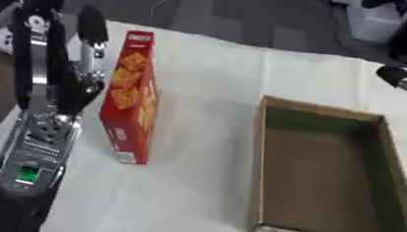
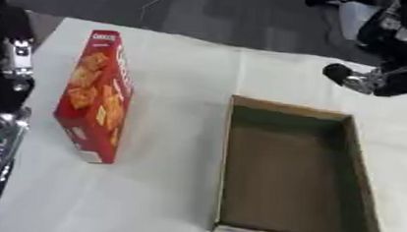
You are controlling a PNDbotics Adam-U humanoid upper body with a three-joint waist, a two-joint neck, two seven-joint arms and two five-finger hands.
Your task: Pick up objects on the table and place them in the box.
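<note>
A red cracker box stands on its long edge on the white table, left of centre, with its length running away from me. My left hand stands just to its left, open, fingers straight and pointing mostly upward; it is held well above the table. An open brown cardboard box with nothing inside lies on the right half of the table. My right hand hangs above the table beyond the cardboard box's far right corner, holding nothing that I can see.
The table's far edge runs diagonally along the top, with dark floor beyond it. A pale object stands on the floor at the upper right. White cloth lies bare between the cracker box and the cardboard box.
</note>
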